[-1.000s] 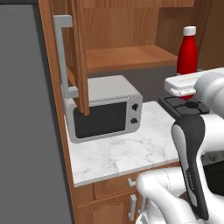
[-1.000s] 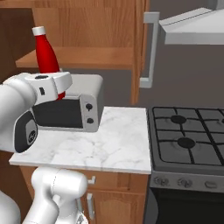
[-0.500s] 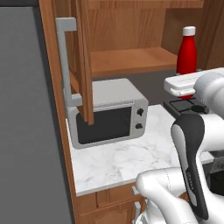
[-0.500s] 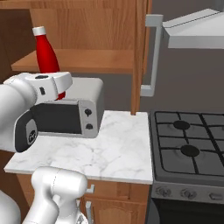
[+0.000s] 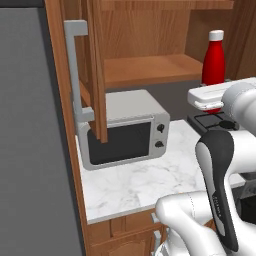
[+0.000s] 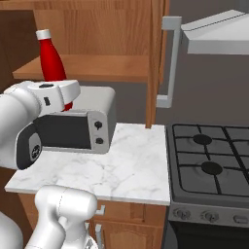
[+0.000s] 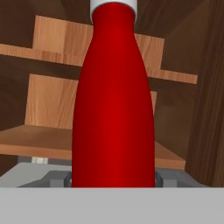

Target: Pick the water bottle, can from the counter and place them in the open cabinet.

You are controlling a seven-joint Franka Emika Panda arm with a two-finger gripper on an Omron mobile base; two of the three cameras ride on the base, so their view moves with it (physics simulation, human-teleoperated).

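The tool (image 7: pixel 113 177) is clamped on the water bottle (image 7: pixel 113 109) — upright, long axis vertical — and the open cabinet's shelf (image 7: pixel 35 140) lies just beyond it, slightly lower.

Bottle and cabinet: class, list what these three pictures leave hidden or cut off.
- Bottle middle: both base views, behind the white hand.
- Bottle cap top: hand view, cut by the upper edge.
- Cabinet top: both base views, cut by the upper edge.
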